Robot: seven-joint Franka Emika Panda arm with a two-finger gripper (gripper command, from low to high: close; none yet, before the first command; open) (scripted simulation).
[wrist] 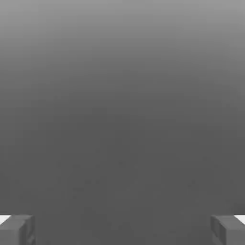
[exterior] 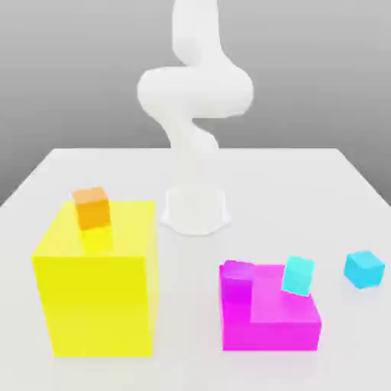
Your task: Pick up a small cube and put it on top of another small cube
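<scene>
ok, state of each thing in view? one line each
hand: open, fingers wide apart, nothing between them
sky-blue small cube: on the table, free, at the exterior view's right
turquoise small cube: tilted, on the magenta block
orange small cube: resting on top of the yellow block
yellow block: upright on the table
magenta block: stepped, on the table

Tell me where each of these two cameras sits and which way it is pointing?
Exterior view: off the arm, above the table's near side, facing the white arm across the yellow block, magenta block and small cubes.
Hand view: on the hand, looking past two wide-apart fingertips of the gripper at plain grey.
Shared: the robot itself, with no common object.
</scene>
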